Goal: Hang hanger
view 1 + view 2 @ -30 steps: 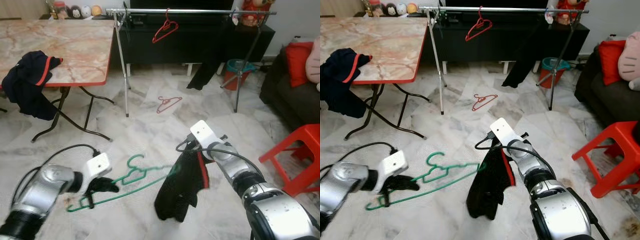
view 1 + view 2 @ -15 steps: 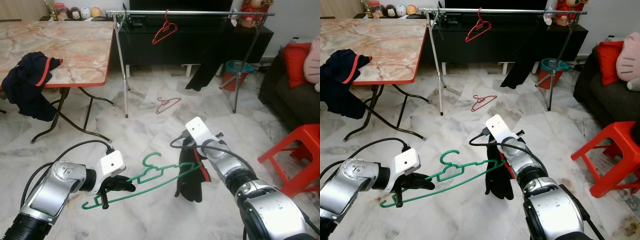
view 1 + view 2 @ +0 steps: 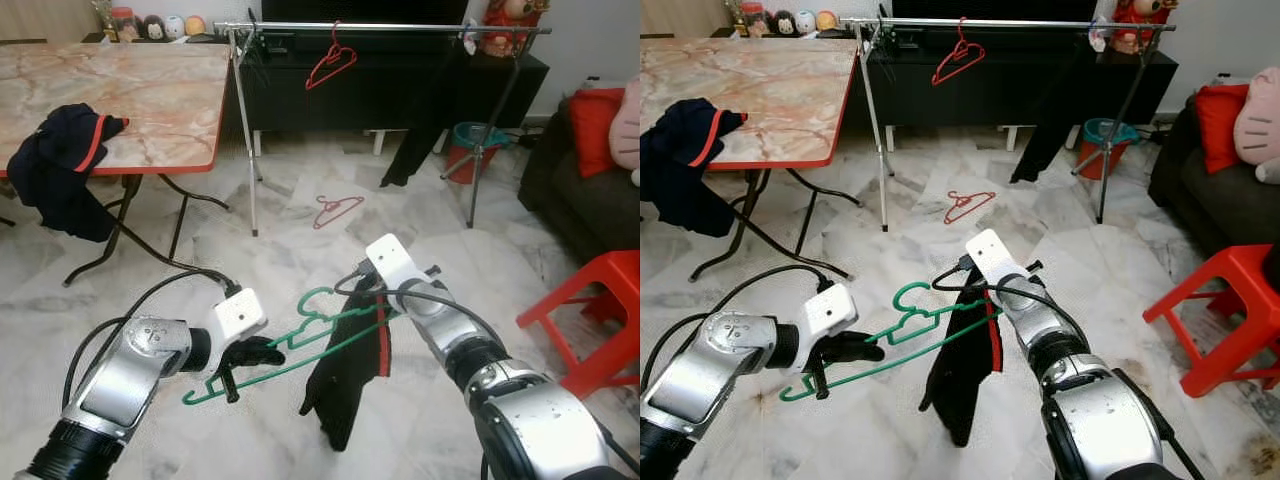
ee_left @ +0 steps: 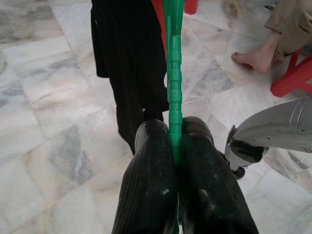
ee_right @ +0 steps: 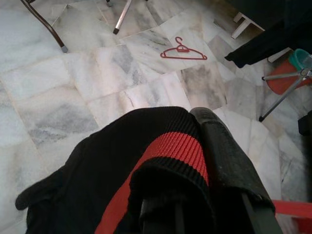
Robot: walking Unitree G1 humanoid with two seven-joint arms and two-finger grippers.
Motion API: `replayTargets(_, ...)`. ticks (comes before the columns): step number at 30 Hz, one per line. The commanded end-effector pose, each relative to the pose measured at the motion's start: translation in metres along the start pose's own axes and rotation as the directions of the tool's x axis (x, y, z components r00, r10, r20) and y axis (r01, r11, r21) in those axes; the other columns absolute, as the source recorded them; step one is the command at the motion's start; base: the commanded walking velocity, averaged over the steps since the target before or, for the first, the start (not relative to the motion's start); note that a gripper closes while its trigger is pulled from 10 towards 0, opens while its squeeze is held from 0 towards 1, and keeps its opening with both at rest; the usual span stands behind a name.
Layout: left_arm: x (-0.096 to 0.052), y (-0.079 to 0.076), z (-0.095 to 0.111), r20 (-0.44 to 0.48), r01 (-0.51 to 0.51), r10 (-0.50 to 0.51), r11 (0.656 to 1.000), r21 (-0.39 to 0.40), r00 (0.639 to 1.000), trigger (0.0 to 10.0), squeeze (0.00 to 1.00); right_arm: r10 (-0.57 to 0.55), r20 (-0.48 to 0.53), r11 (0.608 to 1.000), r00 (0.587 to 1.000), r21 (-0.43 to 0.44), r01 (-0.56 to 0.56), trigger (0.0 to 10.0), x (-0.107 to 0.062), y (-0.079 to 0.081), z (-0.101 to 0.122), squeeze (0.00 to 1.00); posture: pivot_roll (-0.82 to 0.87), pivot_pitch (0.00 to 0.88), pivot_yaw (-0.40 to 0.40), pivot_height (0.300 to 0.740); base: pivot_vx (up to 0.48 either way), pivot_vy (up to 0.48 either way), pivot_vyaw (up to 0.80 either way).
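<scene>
The left gripper [image 3: 247, 356] has its two black fingers [image 4: 148, 190] pressed tight on the bar of a green hanger [image 3: 300, 340], so the jaws are closed on it. The hanger is up off the floor, held between the two arms, with its hook [image 3: 313, 296] pointing up at about 12 o'clock. Its far end passes in front of a black garment with a red stripe [image 3: 350, 375].

The right gripper [image 5: 204, 195] holds that garment by its red and black ribbed edge. One finger [image 5: 226, 156] lies on the outside of the cloth and the cloth covers the other, so the jaws are closed on the garment. The garment hangs down from the gripper toward 6 o'clock above the marble floor [image 3: 290, 240].

Farther off, at about 12 o'clock, stands a metal clothes rack [image 3: 380, 27] with a red hanger [image 3: 331, 62] on its rail. A second red hanger [image 3: 337, 208] lies on the floor under the rack. At about 10 o'clock is a marble-top table [image 3: 150, 90] with a dark garment [image 3: 60, 165] draped over its edge. At 3 o'clock is a red stool [image 3: 590, 310]. The left wrist view shows a person's bare foot [image 4: 253, 58] on the floor.
</scene>
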State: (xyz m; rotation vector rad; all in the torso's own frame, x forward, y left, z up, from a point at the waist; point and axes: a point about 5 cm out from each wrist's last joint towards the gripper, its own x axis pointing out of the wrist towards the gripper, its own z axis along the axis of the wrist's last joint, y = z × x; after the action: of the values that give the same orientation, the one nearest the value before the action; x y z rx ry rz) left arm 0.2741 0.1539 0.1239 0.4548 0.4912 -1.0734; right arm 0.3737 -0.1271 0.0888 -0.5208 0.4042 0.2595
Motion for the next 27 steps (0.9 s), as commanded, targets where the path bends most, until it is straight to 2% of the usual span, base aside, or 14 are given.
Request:
replayTargets(1, -0.003, 0.003, 0.002, -0.023, -0.005, 0.006, 1.0, 0.015, 1.0, 10.0, 0.0, -0.018, 0.032, 1.0, 0.999, 0.022, 0.017, 10.0, 0.001, -0.008, 0.011, 0.0, -0.09, 0.0, -0.06, 0.74, 0.0, 0.0, 0.0)
replayTargets(12, -0.009, 0.005, -0.007, -0.1, -0.013, 0.017, 0.999, 0.043, 0.995, 10.0, 0.0, -0.018, 0.036, 1.0, 0.999, 0.021, 0.017, 10.0, 0.0, -0.009, 0.011, 0.0, -0.08, 0.0, -0.062, 0.74, 0.0, 0.0, 0.0)
replayTargets(27, -0.009, 0.007, -0.008, -0.113, -0.02, 0.025, 0.999, 0.046, 0.993, 10.0, 0.0, -0.01, 0.042, 1.0, 0.999, 0.015, 0.009, 10.0, 0.001, -0.008, 0.013, 0.0, -0.08, 0.0, -0.063, 0.74, 0.0, 0.0, 0.0)
